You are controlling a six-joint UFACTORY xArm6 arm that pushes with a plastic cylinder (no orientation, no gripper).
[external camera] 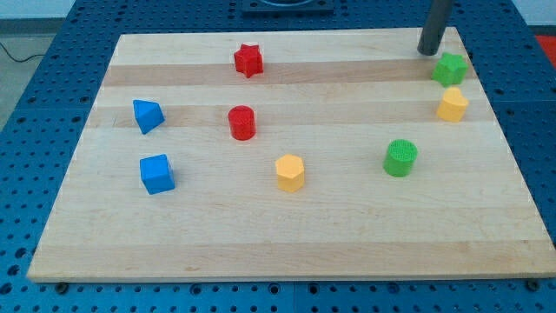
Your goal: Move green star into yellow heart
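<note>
The green star (450, 68) lies near the board's top right corner. The yellow heart (452, 104) lies just below it, with a small gap between them. My dark rod comes down from the view's top, and my tip (427, 52) rests on the board just up and to the left of the green star, close to it but apart from it.
A red star (248, 60) lies at the top middle. A red cylinder (241, 123), a blue triangular block (147, 115) and a blue cube (156, 173) lie on the left half. A yellow hexagonal block (289, 172) and a green cylinder (400, 157) lie lower down. The wooden board (287, 243) sits on a blue pegboard.
</note>
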